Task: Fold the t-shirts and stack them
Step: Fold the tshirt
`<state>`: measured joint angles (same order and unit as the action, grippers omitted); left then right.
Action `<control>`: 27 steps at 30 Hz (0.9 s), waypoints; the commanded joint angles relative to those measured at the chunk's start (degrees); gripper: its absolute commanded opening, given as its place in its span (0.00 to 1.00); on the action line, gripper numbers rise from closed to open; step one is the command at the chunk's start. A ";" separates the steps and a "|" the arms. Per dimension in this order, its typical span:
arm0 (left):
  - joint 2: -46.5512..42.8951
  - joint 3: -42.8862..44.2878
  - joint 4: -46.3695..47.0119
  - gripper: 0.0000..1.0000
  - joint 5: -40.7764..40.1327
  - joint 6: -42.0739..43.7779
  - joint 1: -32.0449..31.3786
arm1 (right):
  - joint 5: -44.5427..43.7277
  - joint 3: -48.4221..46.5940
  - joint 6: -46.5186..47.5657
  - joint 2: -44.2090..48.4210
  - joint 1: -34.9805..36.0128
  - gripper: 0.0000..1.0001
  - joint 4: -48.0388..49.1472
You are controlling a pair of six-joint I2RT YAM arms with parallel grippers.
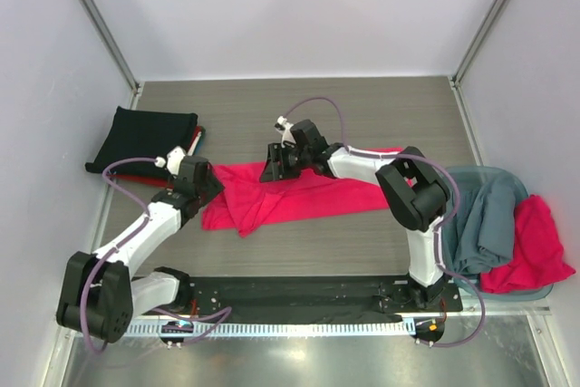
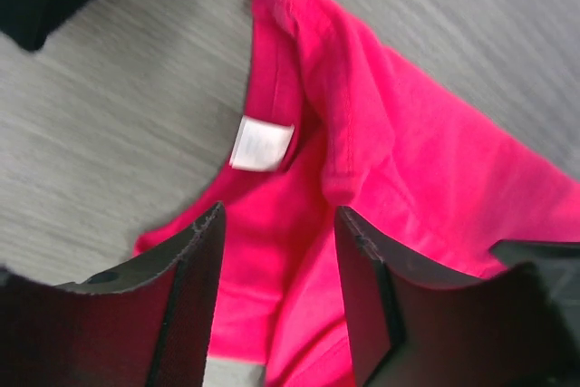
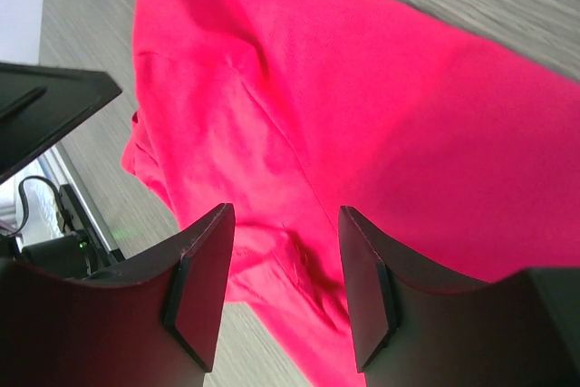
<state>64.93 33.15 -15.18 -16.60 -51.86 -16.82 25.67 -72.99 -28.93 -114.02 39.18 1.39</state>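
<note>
A bright pinkish-red t-shirt (image 1: pixel 290 194) lies crumpled in a long strip across the middle of the table. Its white neck label (image 2: pixel 261 145) shows in the left wrist view. My left gripper (image 1: pixel 210 178) is open just above the shirt's left end (image 2: pixel 272 251), with nothing between the jaws. My right gripper (image 1: pixel 272 169) is open over the shirt's upper edge (image 3: pixel 299 133), holding nothing. A folded black t-shirt (image 1: pixel 140 138) lies at the back left, on top of a dark red one (image 1: pixel 196 140). A grey-blue t-shirt (image 1: pixel 485 215) and another pinkish-red one (image 1: pixel 533 246) lie heaped at the right.
The heap at the right sits in a shallow container (image 1: pixel 535 292) at the table's edge. White walls with metal posts (image 1: pixel 95 20) enclose the table on three sides. A black base plate (image 1: pixel 299 292) runs along the near edge.
</note>
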 commanded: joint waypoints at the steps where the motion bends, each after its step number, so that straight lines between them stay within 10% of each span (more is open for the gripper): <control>1: 1.07 1.75 7.35 0.52 -2.12 0.79 1.26 | 3.94 -4.35 2.12 -1.47 0.99 0.56 2.75; 15: 11.27 4.73 14.82 0.60 0.78 2.99 3.46 | 11.50 -1.02 4.32 -2.27 1.78 0.56 1.68; 20: 16.81 7.28 14.39 0.14 1.66 2.99 4.51 | 12.30 2.15 4.84 0.46 1.87 0.54 1.86; 27: 16.55 5.44 12.46 0.00 -1.24 3.25 7.14 | 12.21 7.07 7.04 5.55 1.87 0.49 -0.07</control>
<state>82.67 38.26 -3.38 -15.44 -49.19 -11.20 36.73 -67.61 -23.99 -113.54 40.75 1.26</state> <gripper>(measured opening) 0.011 0.496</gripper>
